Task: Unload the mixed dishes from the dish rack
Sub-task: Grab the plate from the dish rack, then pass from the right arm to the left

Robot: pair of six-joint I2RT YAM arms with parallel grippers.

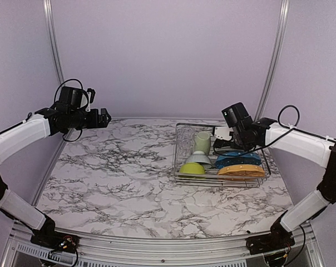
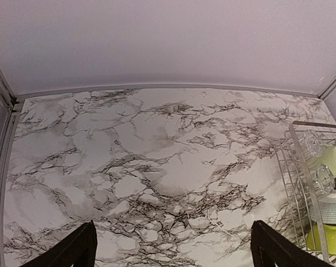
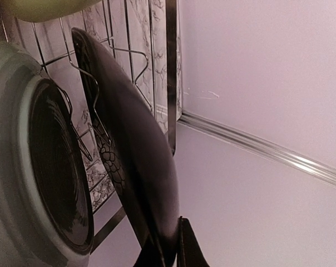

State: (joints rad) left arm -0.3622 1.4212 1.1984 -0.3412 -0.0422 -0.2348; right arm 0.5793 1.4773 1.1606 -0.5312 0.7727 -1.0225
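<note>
1. Task status
- The table (image 1: 118, 167) carries the rack (image 1: 212, 179) on its right half.
- All 9 dishes stand in the rack. I judge 0 unloaded and 9 left.
- The right side of the rack holds 4 plates on edge between the tines. The orange plate (image 1: 241, 171) is nearest, the blue plate (image 1: 237, 160) is behind it, and the dark plate (image 3: 134, 156) is rearmost.
- The left side holds the lime bowl (image 1: 192, 168) at the front and the white bowl (image 1: 198, 158) behind it.
- Behind the bowls, the mug (image 1: 202, 142) stands beside the 2 glasses.
- I judge the step in hand to be removal of the dark plate. It is gripped but not yet lifted out of the tines.

2. Arm pose
- The right arm (image 1: 299, 142) has its elbow raised at the far right. Its forearm runs left over the rear right of the rack, with the wrist pitched down.
- The right claw (image 3: 169, 245) is closed on the dark plate's rim, 1 finger on each face.
- The left arm (image 1: 20, 136) is raised over the table's rear left corner, well apart from the rack.
- The left claw (image 1: 105, 118) points right with its jaws fully spread and holds nothing.
</note>
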